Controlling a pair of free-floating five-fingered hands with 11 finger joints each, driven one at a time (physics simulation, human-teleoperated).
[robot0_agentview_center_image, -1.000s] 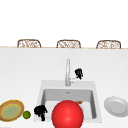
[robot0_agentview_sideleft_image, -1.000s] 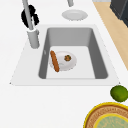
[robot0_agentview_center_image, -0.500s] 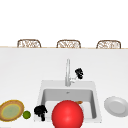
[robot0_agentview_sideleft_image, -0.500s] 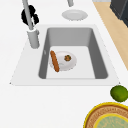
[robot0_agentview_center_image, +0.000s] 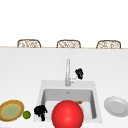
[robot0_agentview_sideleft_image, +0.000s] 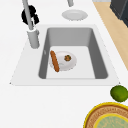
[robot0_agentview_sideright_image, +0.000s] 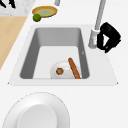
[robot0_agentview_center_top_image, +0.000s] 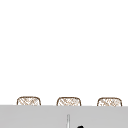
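In the front view much of the sink (robot0_agentview_center_image: 44, 96) basin is hidden by a red ball (robot0_agentview_center_image: 67, 115), itself cut off by the lower edge. The woven plate (robot0_agentview_sideleft_image: 110, 117) is cropped at the left side view's corner, and the right hand (robot0_agentview_sideleft_image: 29, 15) is partly hidden behind the faucet (robot0_agentview_sideleft_image: 29, 20)

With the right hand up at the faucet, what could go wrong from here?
1. The right hand sits at the faucet; a careless sweep might knock the spout instead of working its lever.
2. Water, if turned on, could splash off the plate and sausage in the sink.
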